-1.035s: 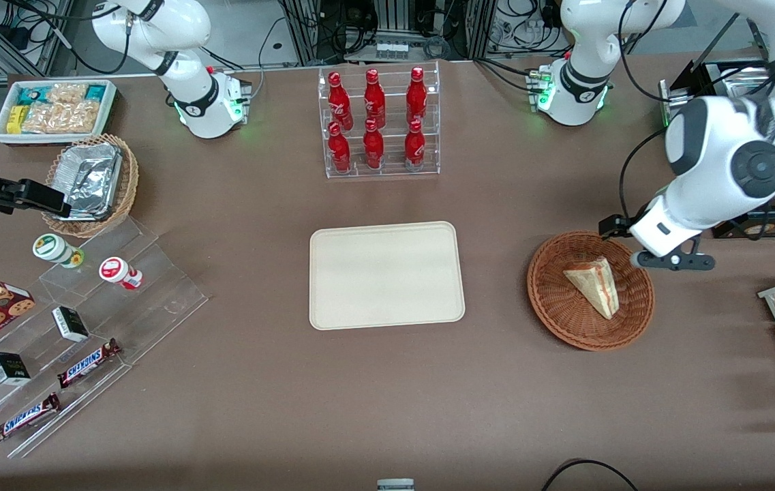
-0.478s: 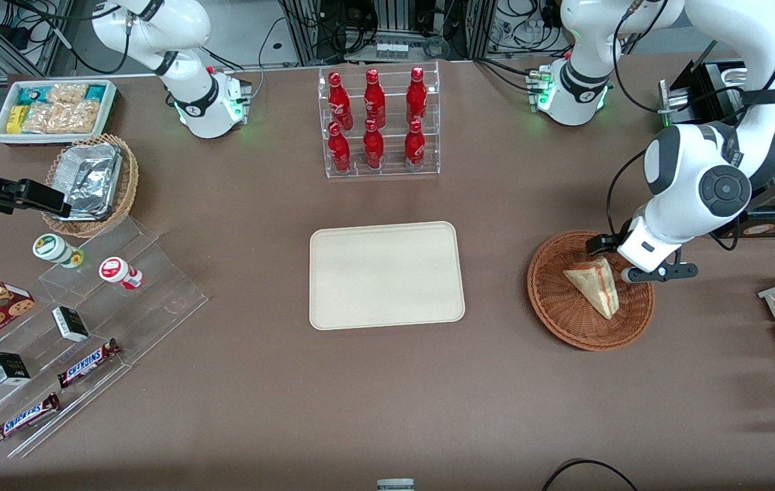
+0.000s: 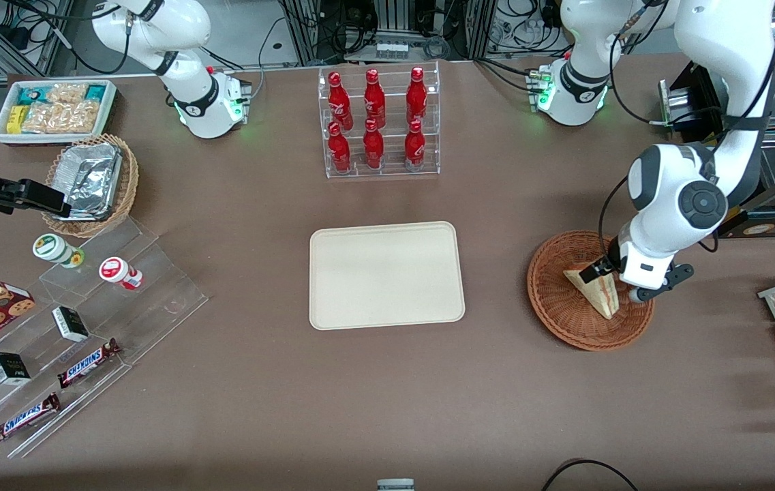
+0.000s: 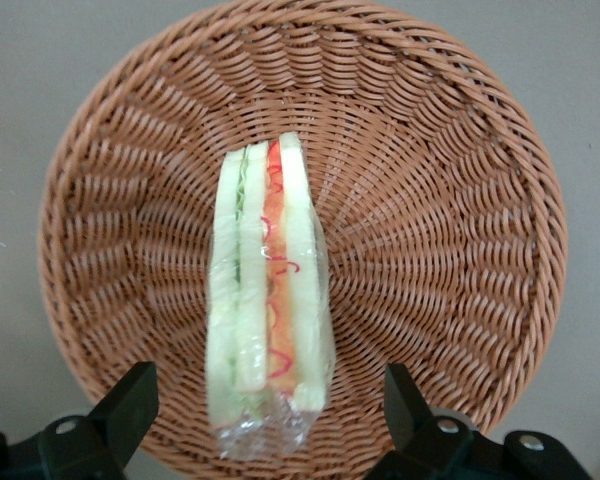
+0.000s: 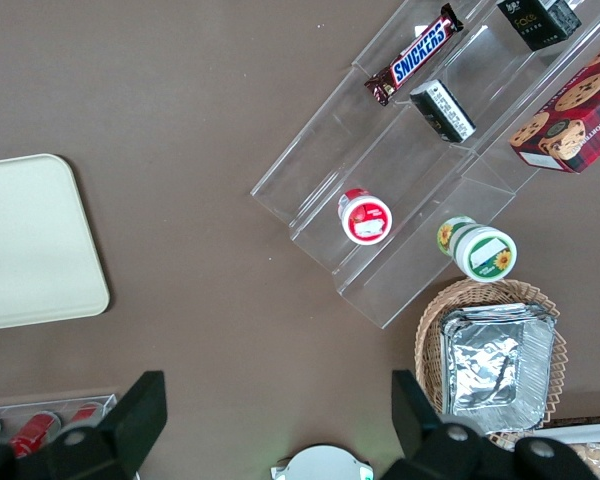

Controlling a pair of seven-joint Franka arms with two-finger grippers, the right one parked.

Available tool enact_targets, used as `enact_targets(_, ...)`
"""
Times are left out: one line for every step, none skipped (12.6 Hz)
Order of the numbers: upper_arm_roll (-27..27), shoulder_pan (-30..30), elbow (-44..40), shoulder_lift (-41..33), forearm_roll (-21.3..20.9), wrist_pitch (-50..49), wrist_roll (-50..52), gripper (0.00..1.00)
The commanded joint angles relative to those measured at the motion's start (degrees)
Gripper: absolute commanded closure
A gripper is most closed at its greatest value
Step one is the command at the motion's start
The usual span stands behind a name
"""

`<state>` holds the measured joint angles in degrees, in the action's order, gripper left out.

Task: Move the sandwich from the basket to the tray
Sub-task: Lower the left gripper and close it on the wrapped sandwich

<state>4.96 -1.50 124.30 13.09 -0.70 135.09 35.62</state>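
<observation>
My gripper (image 4: 265,415) hangs right over the sandwich (image 4: 268,300), fingers (image 4: 130,400) spread wide to either side of it and not touching it. The sandwich stands on edge in the basket (image 3: 564,320) (wrapped in clear film, by the look of it), so nothing has been lifted. The tray (image 3: 386,274) sits bare, well apart on the counter (image 3: 387,395). I judge the grasp, carry and set-down all remain.
</observation>
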Motion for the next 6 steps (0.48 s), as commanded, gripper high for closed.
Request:
enact_targets(-0.04,-0.35,-0.02,0.97,-0.44,2.19,4.01,0.0)
enact_targets(-0.04,-0.35,-0.02,1.76,-0.44,2.28,4.01,0.0)
enact_targets(-0.13,-0.35,-0.02,2.29,-0.44,2.45,4.01,0.0)
enact_targets(-0.13,-0.35,-0.02,2.64,-0.44,2.98,4.01,0.0)
enact_targets(-0.13,-0.26,-0.02,3.08,-0.44,2.9,4.01,0.0)
enact_targets(-0.13,-0.26,-0.02,3.61,-0.44,2.98,4.01,0.0)
